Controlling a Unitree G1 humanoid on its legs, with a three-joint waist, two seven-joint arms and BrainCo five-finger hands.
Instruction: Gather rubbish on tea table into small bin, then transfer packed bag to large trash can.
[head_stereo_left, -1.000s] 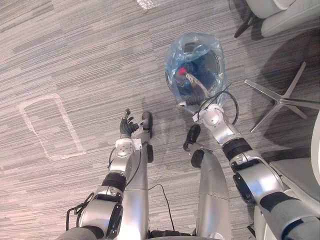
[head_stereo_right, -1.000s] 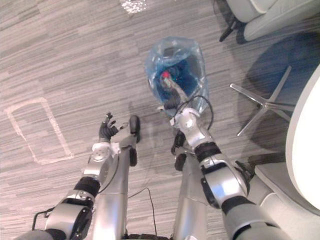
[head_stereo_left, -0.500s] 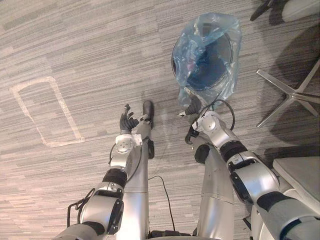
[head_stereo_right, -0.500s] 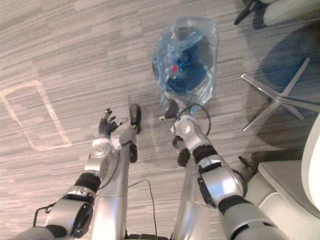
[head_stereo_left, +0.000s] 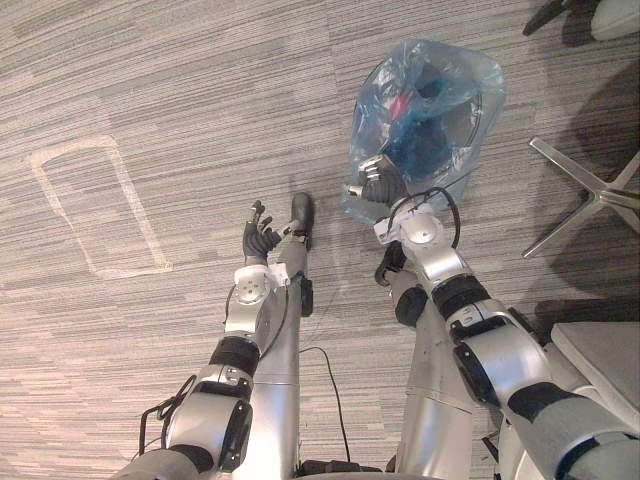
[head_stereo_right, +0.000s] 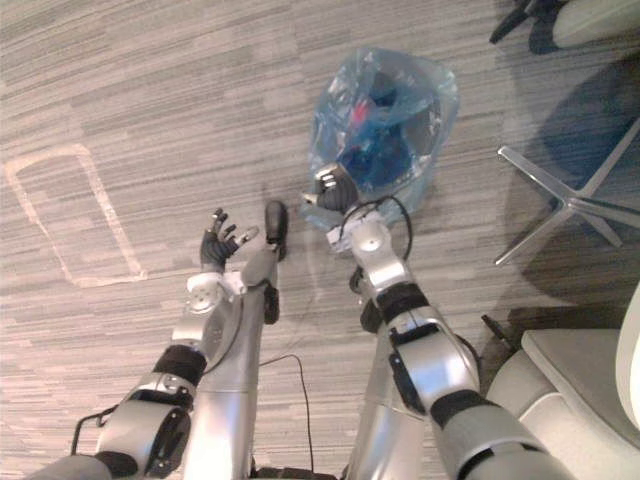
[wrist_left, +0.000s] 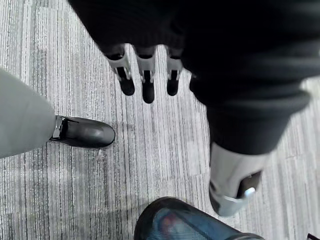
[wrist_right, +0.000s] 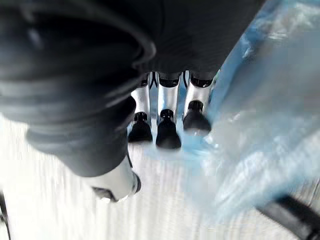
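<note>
The grey striped carpet (head_stereo_left: 180, 80) runs across the whole room. Off to the robot's right stands a chair's silver star base (head_stereo_left: 590, 195), with a pale seat (head_stereo_left: 605, 350) nearer its right side. A white tape outline (head_stereo_left: 95, 210) is marked on the carpet well to the left, apart from everything else.

Ahead of the robot and a little to its right sits the blue plastic bag (head_stereo_left: 440, 90), puffed up and see-through, on the carpet beside the chair base. A dark round shape shows through the plastic, and a small red item (head_stereo_left: 400, 100) lies near the top inside it.

The right hand (head_stereo_left: 380, 187) is at the bag's near lower edge. From its wrist I can see the dark fingertips (wrist_right: 167, 135) curled into the blue film, as the hand closes on the bag's plastic. The bulk of the bag lies just beyond the hand, farther from the robot.

The left hand (head_stereo_left: 260, 238) hangs over bare carpet, well to the left of the bag. Its fingers are loosely bent and spread, with nothing in them.
</note>
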